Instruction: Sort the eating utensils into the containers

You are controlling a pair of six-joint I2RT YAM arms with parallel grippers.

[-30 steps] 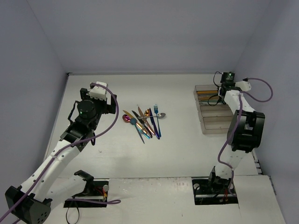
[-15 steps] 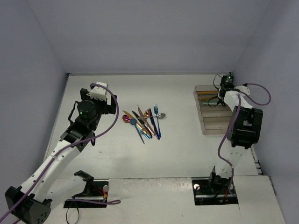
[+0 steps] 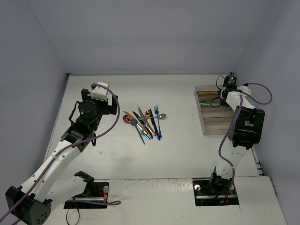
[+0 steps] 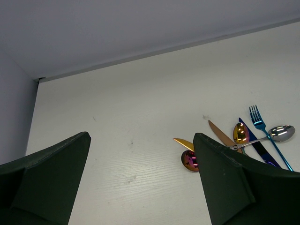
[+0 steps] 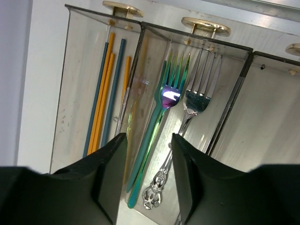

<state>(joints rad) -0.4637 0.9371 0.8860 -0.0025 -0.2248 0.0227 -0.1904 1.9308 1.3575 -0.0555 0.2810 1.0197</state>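
Utensils (image 3: pixel 146 123) mostly lie heaped on the surface (image 3: pixel 178 140); three forks (image 5: pixel 168 93) rest in one of the containers (image 3: pixel 205 123). Right claw (image 5: pixel 149 140) hangs released above them, left claw (image 4: pixel 140 140) spread empty. Best to lift straight clear of the walls, then pick an outer piece.

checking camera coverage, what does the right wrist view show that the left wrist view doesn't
Only the right wrist view: the clear trays from above, with thin teal and orange sticks in one compartment and a teal and a green fork beside a silver fork in the next.

Only the left wrist view: lying loose on the table, a blue fork, a silver spoon, a gold spoon and a magenta spoon.

Both: the arm's own dark fingers, the right fingers and the left fingers, spread apart with nothing between them.
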